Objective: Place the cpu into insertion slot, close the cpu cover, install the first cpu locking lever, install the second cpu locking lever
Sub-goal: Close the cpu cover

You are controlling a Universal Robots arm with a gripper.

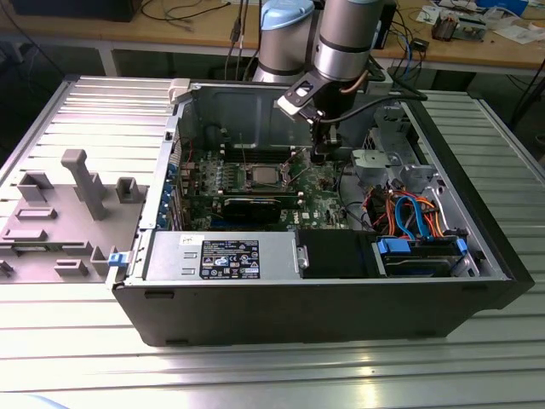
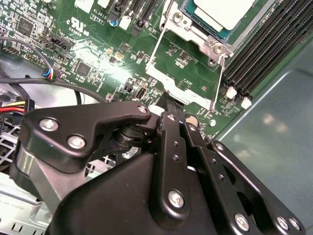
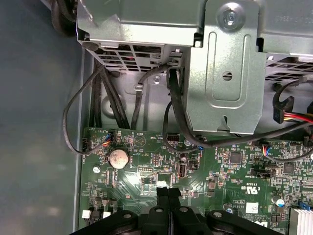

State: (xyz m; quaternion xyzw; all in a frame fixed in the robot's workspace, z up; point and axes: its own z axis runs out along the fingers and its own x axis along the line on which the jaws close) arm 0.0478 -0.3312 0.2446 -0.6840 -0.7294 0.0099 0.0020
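The cpu (image 2: 222, 10) lies pale-silver face up in the insertion slot (image 2: 205, 36) on the green board; in the exterior view the cpu (image 1: 263, 176) sits at the middle of the open computer case. The cpu cover (image 2: 157, 78), a thin silvery frame, stands swung open from the slot toward my gripper, and green board shows through its cut-out. My gripper (image 2: 168, 105) is shut with nothing visible between its black fingers, the tips just beside the cover's free edge. It hovers low over the board (image 3: 168, 192), to the exterior view's right of the slot (image 1: 322, 155).
Long black memory slots (image 2: 264, 49) run beside the socket. A coin battery (image 3: 118, 158), black cables (image 3: 98, 112) and a grey metal drive cage (image 3: 225, 73) lie ahead of the fingers. The case wall (image 2: 274, 147) is close. A grey fixture (image 1: 77, 183) stands outside the case.
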